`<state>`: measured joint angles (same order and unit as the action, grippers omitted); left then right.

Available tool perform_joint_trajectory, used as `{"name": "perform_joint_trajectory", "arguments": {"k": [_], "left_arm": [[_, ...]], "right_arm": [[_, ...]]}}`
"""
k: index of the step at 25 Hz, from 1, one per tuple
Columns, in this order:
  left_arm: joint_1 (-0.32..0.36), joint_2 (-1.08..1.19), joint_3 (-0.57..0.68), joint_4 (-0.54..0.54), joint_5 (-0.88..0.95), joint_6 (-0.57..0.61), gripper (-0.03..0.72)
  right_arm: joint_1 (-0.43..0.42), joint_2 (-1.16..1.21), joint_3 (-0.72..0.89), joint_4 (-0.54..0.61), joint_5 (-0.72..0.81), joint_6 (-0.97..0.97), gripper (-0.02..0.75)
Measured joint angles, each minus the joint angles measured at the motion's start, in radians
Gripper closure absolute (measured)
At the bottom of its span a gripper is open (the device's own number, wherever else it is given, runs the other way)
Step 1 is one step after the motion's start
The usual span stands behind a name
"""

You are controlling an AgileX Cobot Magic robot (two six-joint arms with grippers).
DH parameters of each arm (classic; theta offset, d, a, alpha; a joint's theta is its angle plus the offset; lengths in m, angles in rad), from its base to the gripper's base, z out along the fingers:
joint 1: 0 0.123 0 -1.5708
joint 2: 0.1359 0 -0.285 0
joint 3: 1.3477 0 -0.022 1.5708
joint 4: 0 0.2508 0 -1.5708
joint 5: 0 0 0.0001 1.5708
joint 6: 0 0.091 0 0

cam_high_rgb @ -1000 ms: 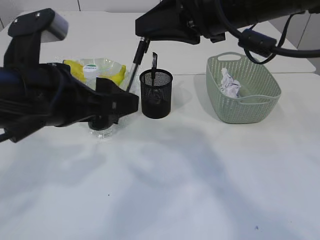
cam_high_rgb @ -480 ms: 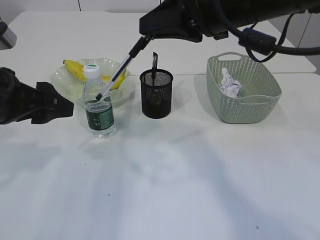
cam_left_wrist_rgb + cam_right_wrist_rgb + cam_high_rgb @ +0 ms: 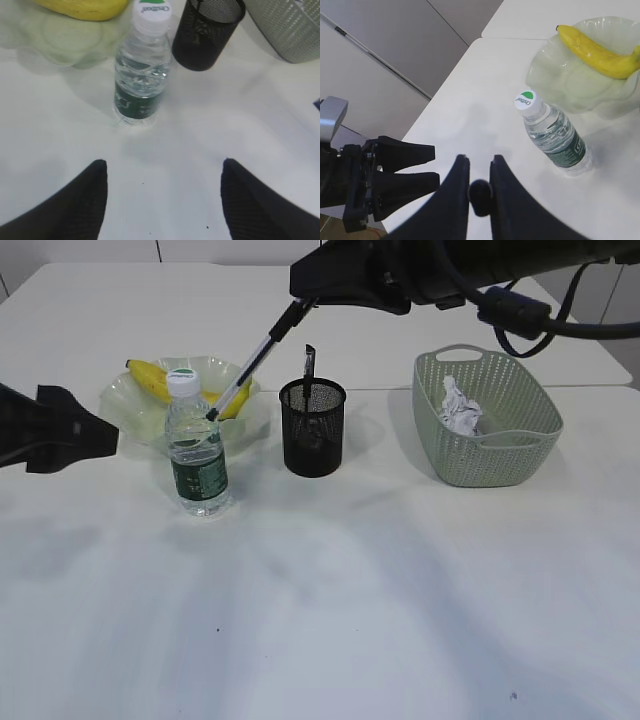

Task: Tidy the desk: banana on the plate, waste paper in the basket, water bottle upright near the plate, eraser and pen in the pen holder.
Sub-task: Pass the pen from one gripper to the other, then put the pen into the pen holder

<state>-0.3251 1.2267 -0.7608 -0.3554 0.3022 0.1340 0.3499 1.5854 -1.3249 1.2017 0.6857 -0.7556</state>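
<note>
Above the white desk (image 3: 330, 600), the right gripper's (image 3: 479, 172) jaws are clamped on one pen (image 3: 252, 364) slanting down over the plate (image 3: 130, 400), while the left gripper (image 3: 162, 167) hovers with jaws apart, empty, near one upright water bottle (image 3: 198, 452). One banana (image 3: 155, 380) lies on the plate, one wad of waste paper (image 3: 460, 408) sits in the basket (image 3: 490, 455), and one pen holder (image 3: 312, 428) stands between. What lies inside the holder is hard to make out, and both arms are cut off by the frame.
</note>
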Motion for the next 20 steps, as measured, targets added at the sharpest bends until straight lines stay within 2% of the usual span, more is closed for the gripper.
{"name": "perform_joint_trajectory", "arguments": {"k": [2, 6, 11, 14, 20], "left_arm": [[0.039, -0.002, 0.0, 0.004, 0.002, 0.0, 0.193], [0.161, -0.004, 0.0, 0.007, 0.035, 0.0, 0.193], [0.297, -0.004, 0.002, 0.015, 0.077, 0.0, 0.193], [0.312, -0.008, 0.005, 0.015, 0.094, 0.0, 0.193], [0.312, -0.045, 0.005, 0.015, 0.135, 0.0, 0.201]], "right_arm": [[0.0, 0.0, 0.0, -0.008, -0.014, 0.0, 0.682], [-0.007, 0.0, 0.0, -0.013, -0.031, 0.0, 0.682], [-0.07, 0.0, 0.0, -0.013, -0.033, 0.0, 0.682], [-0.112, 0.0, 0.0, -0.022, -0.036, 0.0, 0.682], [-0.145, 0.007, -0.015, -0.133, -0.091, 0.0, 0.682]]}}
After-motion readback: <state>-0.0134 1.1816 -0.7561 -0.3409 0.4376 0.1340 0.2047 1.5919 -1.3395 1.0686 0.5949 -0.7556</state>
